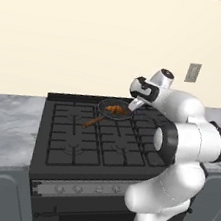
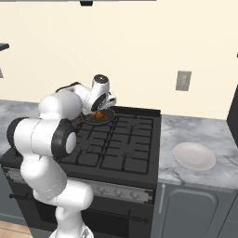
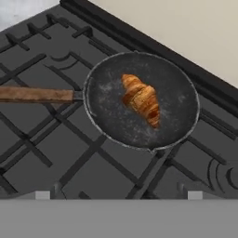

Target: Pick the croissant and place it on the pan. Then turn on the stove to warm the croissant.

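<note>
A flat round white plate [image 2: 194,155] lay on the grey marbled stone bench [image 2: 195,130]. A pale rectangular wall socket [image 2: 183,81] sat on the cream wall [image 2: 139,46] above it. Grey cupboard doors [image 2: 190,209] stood below.

The arm [image 1: 183,144] is built of glossy white, rounded shells that swell like bulbs; dark grey-black rings band its joints, one broad black disc capping the elbow; the wrist ends in a white head with a small dark round cap on top.
</note>
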Controlling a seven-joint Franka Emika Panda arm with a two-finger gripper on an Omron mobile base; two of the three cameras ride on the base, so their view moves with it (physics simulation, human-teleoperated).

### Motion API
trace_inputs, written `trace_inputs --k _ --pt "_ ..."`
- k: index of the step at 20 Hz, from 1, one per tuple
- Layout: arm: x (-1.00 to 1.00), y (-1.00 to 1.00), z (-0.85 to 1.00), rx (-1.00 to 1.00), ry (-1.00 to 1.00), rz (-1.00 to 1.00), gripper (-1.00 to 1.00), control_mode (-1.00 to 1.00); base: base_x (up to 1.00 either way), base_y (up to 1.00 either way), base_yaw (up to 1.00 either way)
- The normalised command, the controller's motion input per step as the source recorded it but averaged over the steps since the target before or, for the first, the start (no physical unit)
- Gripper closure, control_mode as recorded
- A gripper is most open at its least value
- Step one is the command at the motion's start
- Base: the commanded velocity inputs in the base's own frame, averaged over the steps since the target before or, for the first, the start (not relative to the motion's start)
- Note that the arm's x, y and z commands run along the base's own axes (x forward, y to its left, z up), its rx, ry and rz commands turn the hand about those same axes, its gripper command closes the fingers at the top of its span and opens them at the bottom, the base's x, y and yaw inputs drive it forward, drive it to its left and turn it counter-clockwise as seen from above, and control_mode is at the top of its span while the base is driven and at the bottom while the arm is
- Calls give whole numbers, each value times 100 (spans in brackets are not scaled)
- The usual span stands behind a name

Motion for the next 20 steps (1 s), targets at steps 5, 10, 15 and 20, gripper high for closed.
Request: trace_inputs --k 5,10,15,20 --pt "-54 -10 67 8 14 -33 -100 -100 0 0 0" --pt "-73 -4 34 3 10 -37 -100 -100 0 0 0" --pt "-97 -12 15 9 0 -37 -100 -100 0 0 0" --pt "-79 -2 17 5 -2 -27 -100 -100 0 0 0"
